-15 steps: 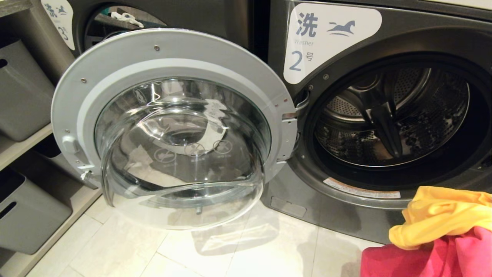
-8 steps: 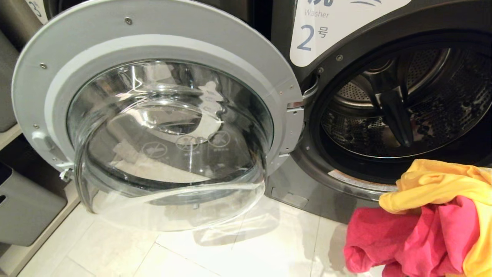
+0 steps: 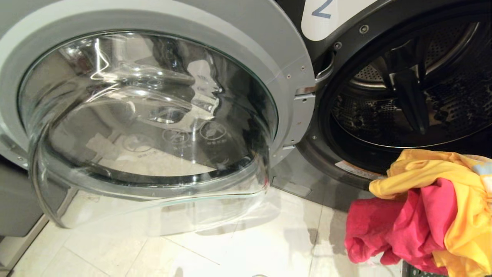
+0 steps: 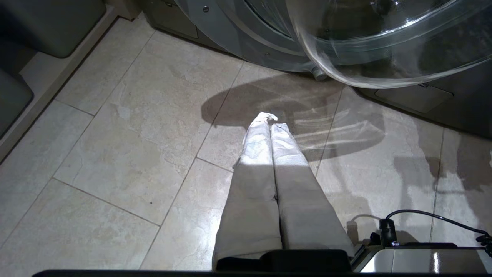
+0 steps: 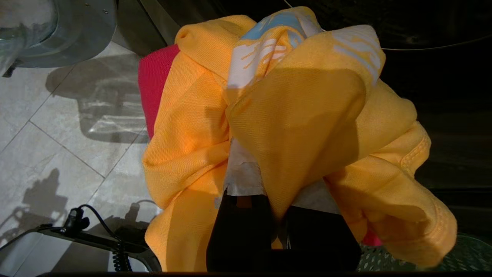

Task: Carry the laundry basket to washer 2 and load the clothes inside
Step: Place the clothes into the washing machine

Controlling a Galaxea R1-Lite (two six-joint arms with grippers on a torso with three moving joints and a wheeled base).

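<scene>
Washer 2 [image 3: 323,9] stands with its door [image 3: 292,57] swung wide to the left and its dark drum [image 3: 434,104] exposed. In front of the opening's lower rim hang the clothes, a yellow garment [image 3: 434,169] over a pink-red garment [image 3: 384,227]. My right gripper [image 5: 278,181] is shut on the yellow garment [image 5: 307,115], its white-wrapped fingers [image 5: 242,173] mostly buried in cloth; it is hidden in the head view. A corner of the green laundry basket [image 5: 461,254] shows under the bundle. My left gripper [image 4: 270,122] is shut and holds nothing, low over the floor near the door's glass bowl [image 4: 384,46].
The open door's glass bowl [image 3: 153,127] bulges out over the pale tiled floor [image 3: 250,246] left of the opening. A grey bin [image 3: 15,200] sits at the far left. The robot's base and cable [image 4: 423,231] lie near the left gripper.
The whole head view has shifted: the camera has sunk and come closer to the washer. The yellow and pink-red bundle has risen in the right gripper, up to the opening's lower rim.
</scene>
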